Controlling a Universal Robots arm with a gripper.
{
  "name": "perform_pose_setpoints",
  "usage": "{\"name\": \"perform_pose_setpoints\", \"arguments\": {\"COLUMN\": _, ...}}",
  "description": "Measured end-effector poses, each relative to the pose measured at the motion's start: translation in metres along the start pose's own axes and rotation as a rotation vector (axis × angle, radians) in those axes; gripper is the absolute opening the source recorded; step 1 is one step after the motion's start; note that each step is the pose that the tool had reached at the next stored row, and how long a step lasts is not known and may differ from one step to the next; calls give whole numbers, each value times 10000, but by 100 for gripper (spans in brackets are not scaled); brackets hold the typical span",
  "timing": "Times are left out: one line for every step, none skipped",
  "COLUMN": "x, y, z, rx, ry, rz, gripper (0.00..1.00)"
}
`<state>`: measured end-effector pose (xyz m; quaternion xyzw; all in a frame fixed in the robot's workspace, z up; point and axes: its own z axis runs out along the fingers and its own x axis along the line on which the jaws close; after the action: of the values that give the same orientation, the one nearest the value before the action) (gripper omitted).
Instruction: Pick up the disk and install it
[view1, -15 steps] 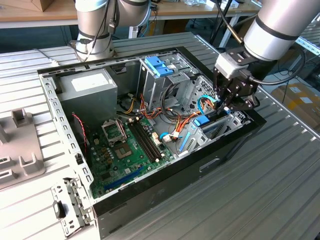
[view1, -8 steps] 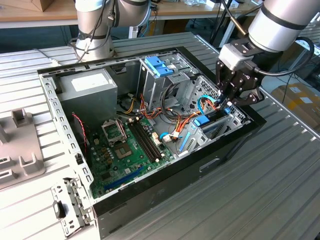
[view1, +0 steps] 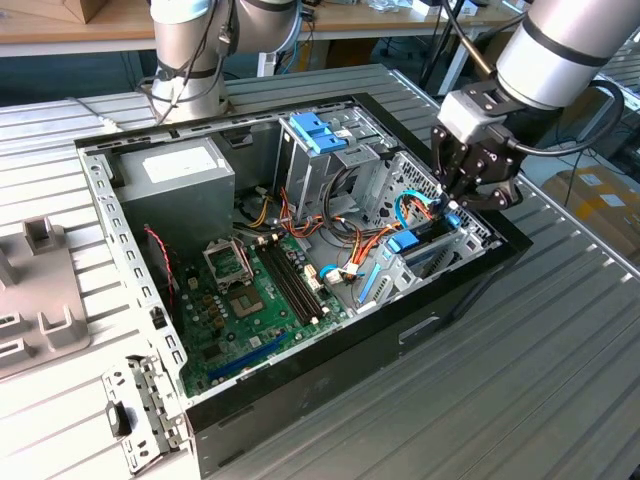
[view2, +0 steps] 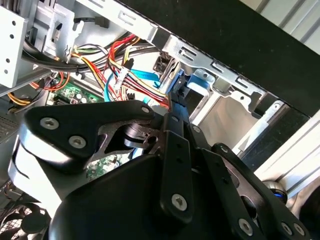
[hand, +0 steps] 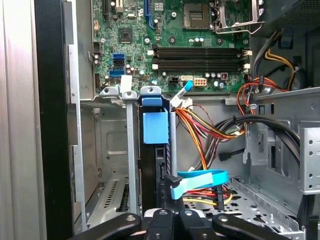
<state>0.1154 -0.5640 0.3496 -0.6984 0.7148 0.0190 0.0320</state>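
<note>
Blue-framed disk (hand: 152, 150) stands on edge in the drive bay (hand: 107, 165) of the case (view1: 470, 290), at 3 o'clock from the motherboard (view1: 250, 300) in the exterior view. My pincer (view1: 452, 208) sits directly above it; its fingers are closed.

Even, bright overhead light fills the exterior view; the ribbed metal surface (view1: 560, 400) gleams pale, with glare along its ridges at left. The computer case (view1: 330, 375) interior lies in mild shadow. In the second wrist view the black end effector (view2: 172, 107) looms dark and soft-focused, while the first wrist view stays crisp on the green circuit board (hand: 165, 30).
</note>
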Motion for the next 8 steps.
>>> {"name": "perform_pose_setpoints", "arguments": {"x": 1, "y": -1, "z": 11, "rx": -28, "ry": 0, "rz": 2, "gripper": 11}}
{"name": "perform_pose_setpoints", "arguments": {"x": 2, "y": -3, "z": 25, "rx": -64, "ry": 0, "rz": 4, "gripper": 11}}
{"name": "perform_pose_setpoints", "arguments": {"x": 3, "y": -4, "z": 39, "rx": -104, "ry": 5, "rz": 7, "gripper": 11}}
{"name": "perform_pose_setpoints", "arguments": {"x": 5, "y": -5, "z": 53, "rx": -154, "ry": 13, "rz": 11, "gripper": 11}}
{"name": "perform_pose_setpoints", "arguments": {"x": 6, "y": -8, "z": 57, "rx": -167, "ry": 10, "rz": 13, "gripper": 11}}
{"name": "perform_pose_setpoints", "arguments": {"x": 6, "y": -11, "z": 59, "rx": -167, "ry": 6, "rz": 13, "gripper": 11}}
{"name": "perform_pose_setpoints", "arguments": {"x": 5, "y": -14, "z": 55, "rx": -168, "ry": 1, "rz": 12, "gripper": 11}}
{"name": "perform_pose_setpoints", "arguments": {"x": 4, "y": -17, "z": 45, "rx": -167, "ry": -6, "rz": 12, "gripper": 11}}
